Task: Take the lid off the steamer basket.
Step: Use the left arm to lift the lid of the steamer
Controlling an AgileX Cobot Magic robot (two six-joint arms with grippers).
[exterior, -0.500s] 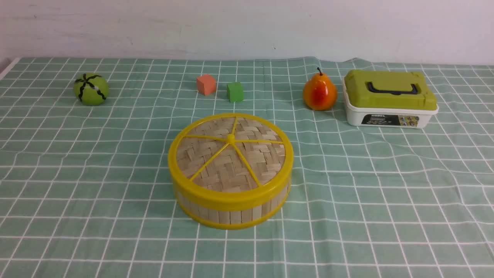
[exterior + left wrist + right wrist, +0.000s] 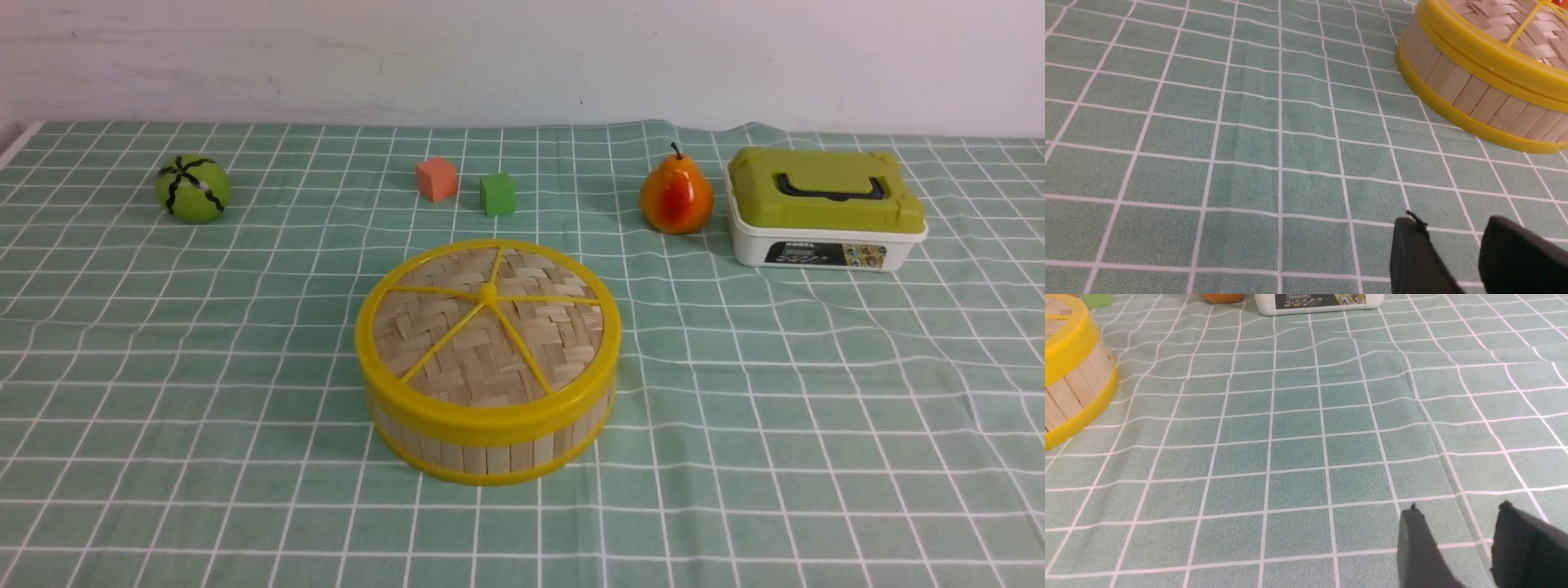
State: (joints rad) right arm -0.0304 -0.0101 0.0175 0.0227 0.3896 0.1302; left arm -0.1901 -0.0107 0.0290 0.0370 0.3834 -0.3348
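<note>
I see the flat round woven-bamboo lid with yellow rim and spokes (image 2: 488, 325) seated squarely on the round bamboo-slat steamer basket (image 2: 490, 453). The basket stands mid-table, somewhat nearer the front edge, on the green checked tablecloth (image 2: 816, 408). My left gripper (image 2: 1451, 228) hangs over bare cloth apart from the basket, jaws partly spread, holding nothing. My right gripper (image 2: 1459, 512) is likewise parted and empty. An orange-red pear (image 2: 676, 198) and a white box with green lid (image 2: 824, 208) sit toward the far right corner.
</note>
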